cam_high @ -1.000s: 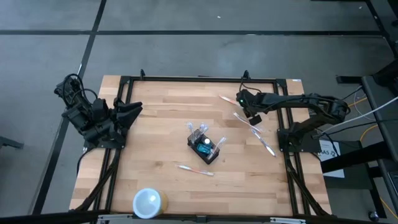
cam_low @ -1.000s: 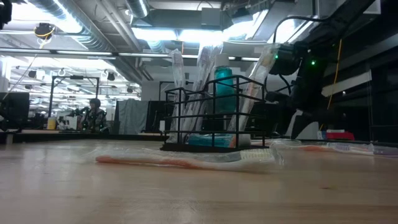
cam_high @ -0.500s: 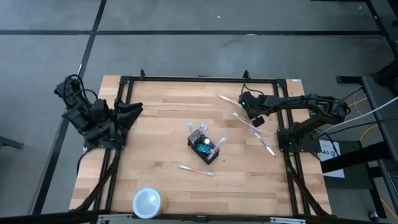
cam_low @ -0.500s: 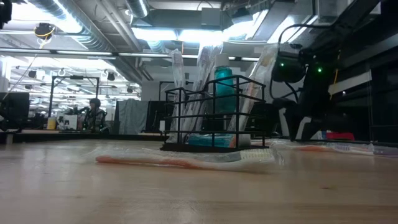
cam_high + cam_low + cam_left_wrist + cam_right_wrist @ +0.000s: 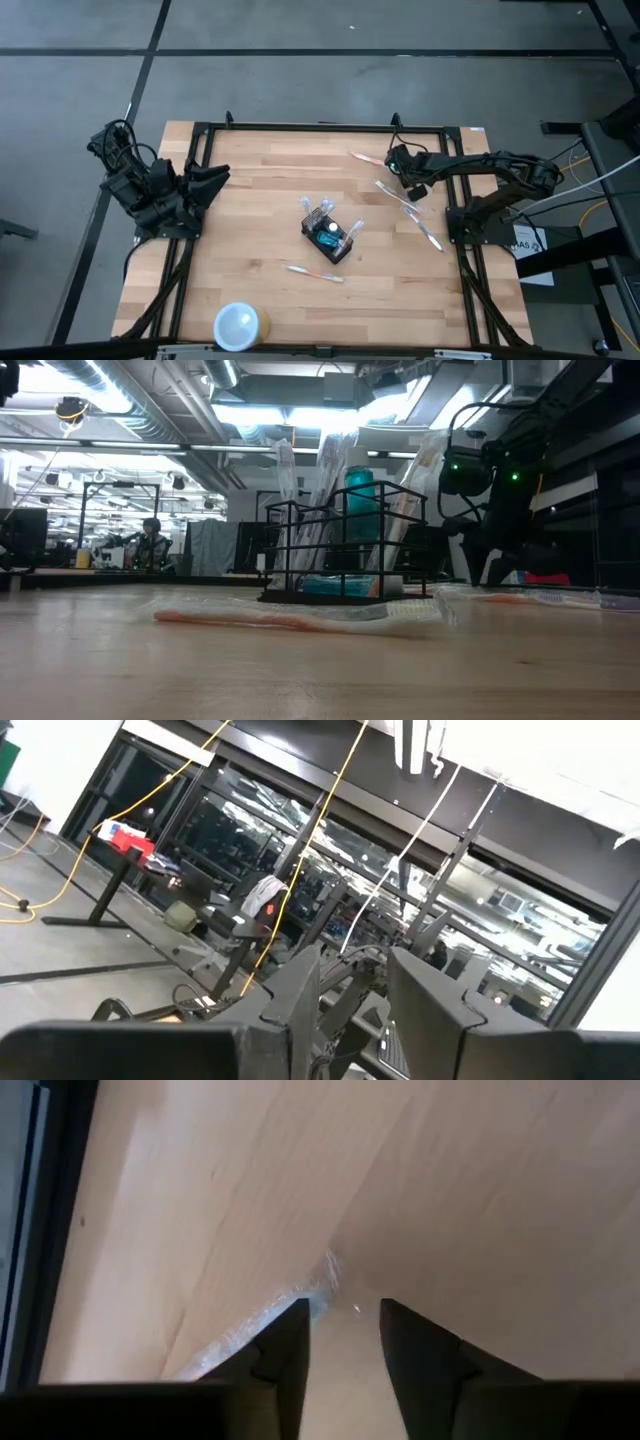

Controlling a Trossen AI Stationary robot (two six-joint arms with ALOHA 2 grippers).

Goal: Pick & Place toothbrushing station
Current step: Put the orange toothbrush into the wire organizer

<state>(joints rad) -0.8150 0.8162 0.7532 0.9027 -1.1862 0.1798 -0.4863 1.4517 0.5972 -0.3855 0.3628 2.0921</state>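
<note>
The toothbrushing station (image 5: 328, 232) is a black wire caddy standing on its base at the table's middle. It holds a teal item and several wrapped toothbrushes, and it also shows in the low view (image 5: 345, 545). My right gripper (image 5: 400, 168) is open at the far right of the table, pointing down. In the right wrist view its fingers (image 5: 342, 1308) stand over the end of a clear-wrapped toothbrush (image 5: 300, 1295); I cannot tell whether they touch it. My left gripper (image 5: 213, 177) is open and empty, folded back at the table's left edge.
Wrapped toothbrushes lie loose on the wood: one at the far right (image 5: 365, 158), two right of the caddy (image 5: 395, 192) (image 5: 425, 228), one near the caddy's front (image 5: 315, 272). A round white cup (image 5: 240, 325) stands at the near edge. A black frame (image 5: 320, 126) runs round the table.
My right gripper has gone a little toward the table's right edge and slightly down, over the wrapped toothbrushes. The caddy and the loose toothbrushes have stayed where they were.
</note>
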